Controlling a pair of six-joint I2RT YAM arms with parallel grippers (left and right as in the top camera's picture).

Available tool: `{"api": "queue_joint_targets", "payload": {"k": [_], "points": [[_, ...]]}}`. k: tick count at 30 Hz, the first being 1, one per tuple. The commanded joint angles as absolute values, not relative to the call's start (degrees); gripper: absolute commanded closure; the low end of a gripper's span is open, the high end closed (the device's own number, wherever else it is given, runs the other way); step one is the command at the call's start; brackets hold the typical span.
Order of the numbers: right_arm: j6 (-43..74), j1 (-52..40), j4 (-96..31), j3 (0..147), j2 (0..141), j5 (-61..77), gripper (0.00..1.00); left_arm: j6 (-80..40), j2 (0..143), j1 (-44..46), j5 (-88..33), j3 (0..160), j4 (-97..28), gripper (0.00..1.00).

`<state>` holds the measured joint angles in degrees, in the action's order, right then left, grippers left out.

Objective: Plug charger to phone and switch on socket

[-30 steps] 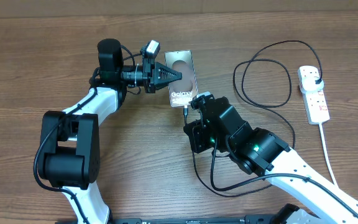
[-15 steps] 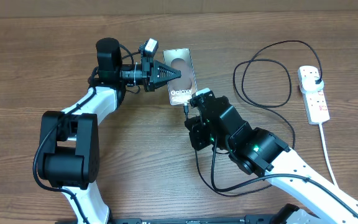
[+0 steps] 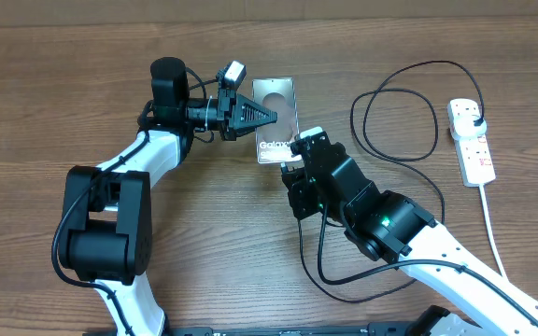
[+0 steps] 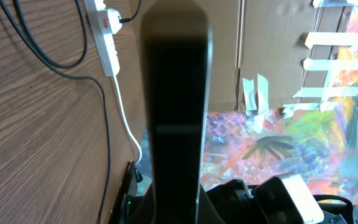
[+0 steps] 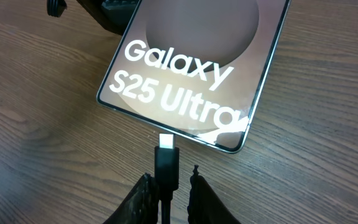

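charger [image 5: 167, 169] tip at the phone's [image 5: 185, 74] bottom edge

your left gripper [image 3: 267, 114] is clamped on the phone's side edge. the slab is stiff but slick, so grip edges only. your right gripper [image 5: 169, 173] stands slightly parted around the charger's stiff end. take hold there, not on the limp run behind. the socket [image 3: 473, 149], well apart from the phone, holds the plug [image 3: 475, 114].

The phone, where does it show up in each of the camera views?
Overhead: the phone lies upper middle.
Left wrist: the phone, edge-on, is the blurred dark bar that fills the centre.
Right wrist: top half, lettered face up.
Shared landmark: the charger's black cable, in all three views.
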<state>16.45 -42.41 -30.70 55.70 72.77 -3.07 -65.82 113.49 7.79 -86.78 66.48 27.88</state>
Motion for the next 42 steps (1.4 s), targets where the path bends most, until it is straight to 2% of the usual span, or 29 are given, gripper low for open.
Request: {"api": "queue_joint_targets", "payload": {"k": [1,21,24,28,33,42], "points": [[16.4,-41.9,-30.3,55.9,72.8,-4.8,0.82,-64.7,112.9,8.1,-90.6,67.2,28.2,0.96],[16.8,-42.0,-34.5,55.9,72.8,2.3,0.81,-64.7,112.9,8.1,-90.5,67.2,28.2,0.96],[19.1,-41.9,-36.1,55.9,72.8,2.3,0.73,-64.7,112.9,8.1,-90.5,67.2,28.1,0.96],[22.3,-42.0,-38.3,55.7,73.6,2.2,0.67,-64.7,112.9,7.0,-90.4,67.2,28.5,0.96],[22.5,-42.0,-36.5,55.6,81.2,1.0,0.57,-64.7,112.9,2.0,-89.0,67.2,29.4,0.96],[24.7,-42.0,-27.0,55.7,95.9,0.5,0.5,-64.7,112.9,-6.9,-89.3,67.2,29.4,0.96]]}}
